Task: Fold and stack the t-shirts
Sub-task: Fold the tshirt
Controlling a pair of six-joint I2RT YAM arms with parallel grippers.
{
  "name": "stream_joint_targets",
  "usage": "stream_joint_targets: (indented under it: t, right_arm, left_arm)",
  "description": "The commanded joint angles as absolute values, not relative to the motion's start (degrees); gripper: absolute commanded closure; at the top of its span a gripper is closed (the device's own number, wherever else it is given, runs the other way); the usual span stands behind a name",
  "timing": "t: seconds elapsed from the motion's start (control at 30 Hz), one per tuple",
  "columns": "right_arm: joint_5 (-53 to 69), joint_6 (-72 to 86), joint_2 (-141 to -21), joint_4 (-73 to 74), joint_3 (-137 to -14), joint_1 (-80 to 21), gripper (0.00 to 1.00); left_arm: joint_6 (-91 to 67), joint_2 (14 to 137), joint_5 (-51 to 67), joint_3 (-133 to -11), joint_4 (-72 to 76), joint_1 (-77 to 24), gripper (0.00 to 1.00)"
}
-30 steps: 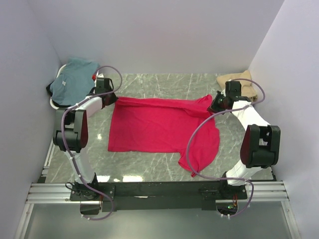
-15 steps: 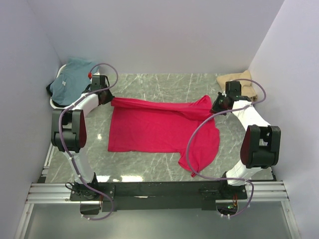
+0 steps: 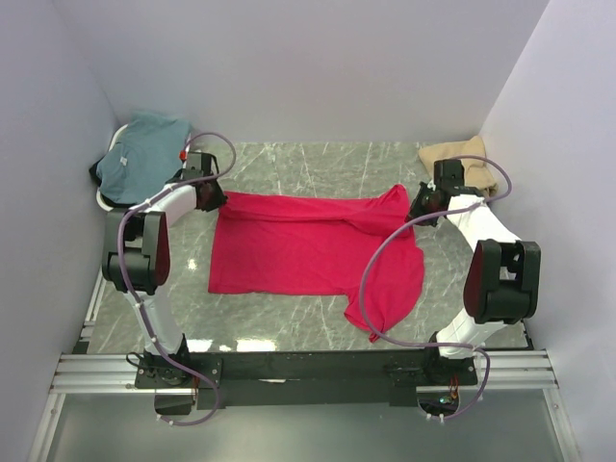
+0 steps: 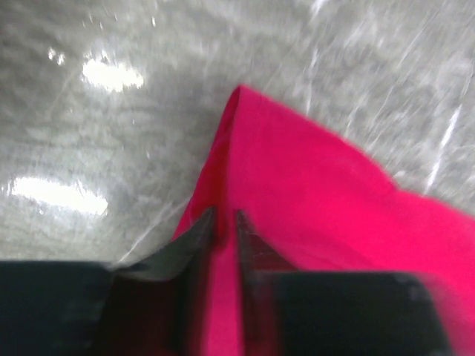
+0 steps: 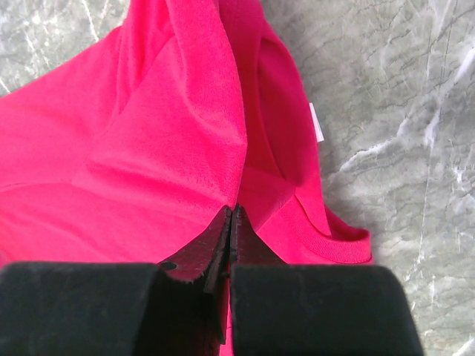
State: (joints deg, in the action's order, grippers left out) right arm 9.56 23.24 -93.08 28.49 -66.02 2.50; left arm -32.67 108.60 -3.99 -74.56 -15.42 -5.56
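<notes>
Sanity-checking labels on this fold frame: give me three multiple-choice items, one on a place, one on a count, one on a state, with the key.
1. Where is the teal t-shirt? A) far left corner, on the white basket B) far right corner C) table centre
2. How many t-shirts show? A) two B) three C) four
3. The right end effector is: A) wide open B) shut on the red t-shirt C) shut on nothing
Key: 1A, it drapes the basket in the top view; 2B, teal, red and a tan t-shirt; 3B, the wrist view shows the jaws pinching a red fold.
</notes>
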Motion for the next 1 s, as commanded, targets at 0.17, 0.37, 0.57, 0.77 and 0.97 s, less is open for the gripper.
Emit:
stream_joint_targets:
  t: [0.17,0.37,0.57,0.77,0.97]
  right_arm:
    - [6.86,23.03,-94.22,28.92,-65.57,2.37,0.81]
    - [9.22,22.68,-94.30,28.39,-65.30,2.29,0.93]
    - [9.41,22.68,-94.40,27.86,-63.99,2.02,0.70]
    - [10.98,22.59,-93.52,26.28,-60.47,1.93,0.65]
    - [13.45,23.64,-93.52,22.24,-56.95,1.85,0.67]
  left_arm:
    - [-34.80,107.24,-9.14,-73.22,-18.37,-7.91,0.51]
    - [-34.72,103.28,-9.15,-72.59,-18.19,-8.00,0.43]
    - [-34.98,100.82,-5.39,-72.52,-17.50,-8.09,0.41]
    - [-35.24,97.91,8.42,-69.17,-5.98,-8.35,0.34]
    - [-35.59,103.09,12.74,-73.03,-3.96,-10.45,0.35]
